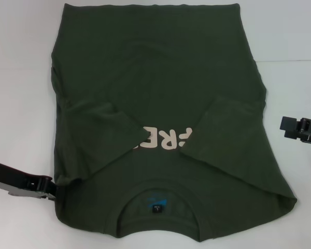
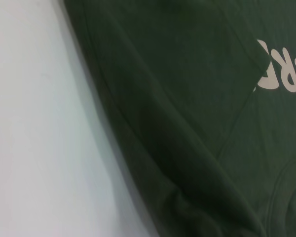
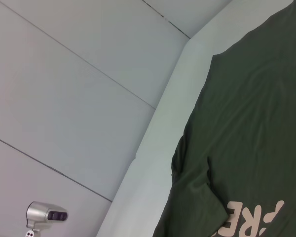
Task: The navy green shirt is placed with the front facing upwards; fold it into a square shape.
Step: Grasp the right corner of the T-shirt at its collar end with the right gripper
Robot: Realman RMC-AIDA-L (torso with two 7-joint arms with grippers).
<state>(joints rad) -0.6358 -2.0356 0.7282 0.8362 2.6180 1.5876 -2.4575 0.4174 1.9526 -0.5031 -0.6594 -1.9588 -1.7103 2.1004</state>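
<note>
The navy green shirt point(image 1: 160, 88) lies flat on the white table, front up, collar point(image 1: 158, 212) toward me with a small blue neck label point(image 1: 156, 202). Both sleeves are folded inward: one point(image 1: 96, 137) covers the start of the cream lettering point(image 1: 163, 139), the other point(image 1: 225, 129) covers its end. My left gripper point(image 1: 47, 188) is low on the table, right at the shirt's left edge near the shoulder. My right gripper point(image 1: 286, 127) hovers off the shirt's right side, apart from the cloth. The left wrist view shows the shirt's folded edge point(image 2: 153, 148); the right wrist view shows shirt point(image 3: 256, 123) and lettering point(image 3: 251, 219).
The white table point(image 1: 20, 78) has bare room on both sides of the shirt. In the right wrist view beyond the table's edge point(image 3: 158, 143) is a grey panelled wall, with a small silver device point(image 3: 39, 215) in front of it.
</note>
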